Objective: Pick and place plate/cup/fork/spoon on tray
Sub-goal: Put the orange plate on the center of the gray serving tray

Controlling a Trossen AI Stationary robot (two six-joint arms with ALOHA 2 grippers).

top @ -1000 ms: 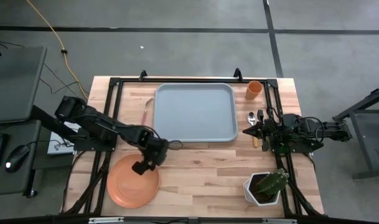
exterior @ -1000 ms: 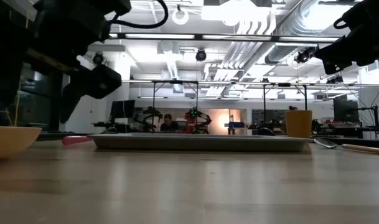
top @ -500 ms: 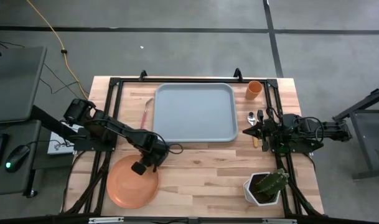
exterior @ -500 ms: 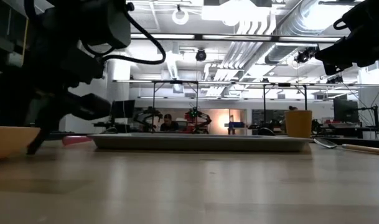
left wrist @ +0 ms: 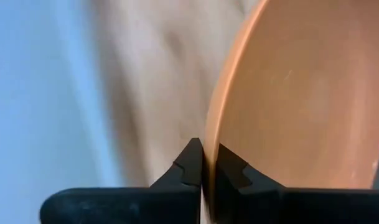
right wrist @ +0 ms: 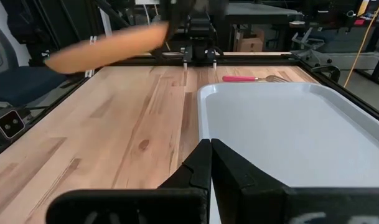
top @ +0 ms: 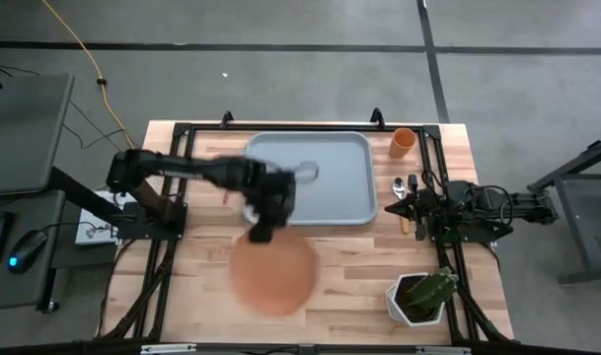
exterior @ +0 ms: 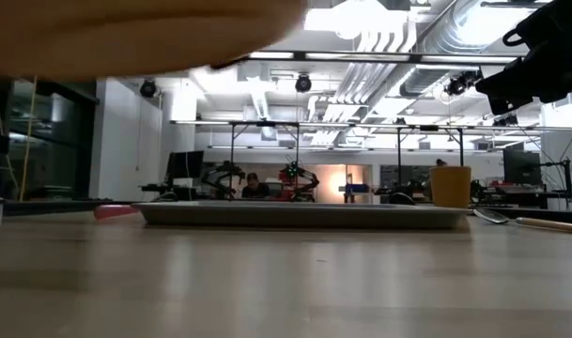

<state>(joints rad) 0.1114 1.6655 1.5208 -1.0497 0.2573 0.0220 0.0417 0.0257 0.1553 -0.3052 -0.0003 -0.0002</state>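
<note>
The orange plate (top: 272, 276) hangs in the air over the table's near middle, with my left gripper (top: 260, 233) shut on it. In the low view the plate (exterior: 126, 33) shows high above the tabletop. The pale blue tray (top: 308, 177) lies at the far middle. The orange cup (top: 403, 142) stands upright right of the tray. The spoon (top: 399, 185) lies flat by my right gripper (top: 399, 209), which is shut and touches nothing. The pink-handled fork (right wrist: 251, 78) lies on the wood left of the tray. My left gripper pinches the plate's rim (left wrist: 208, 158) between its two fingers, one on the inner face and one on the underside. It holds the plate's far edge, slanting down from the tray's side. The plate is lifted clear of the table.
A white pot with a green plant (top: 418, 296) stands at the near right corner. Black frame rails (top: 177, 197) run along the table's left and right sides. Bare wood (top: 339, 256) lies between the tray and the near edge.
My left gripper has shut on the plate's rim at the near left. It has lifted the plate clear of the table and swung it toward the right and the tray. My right arm has kept still.
</note>
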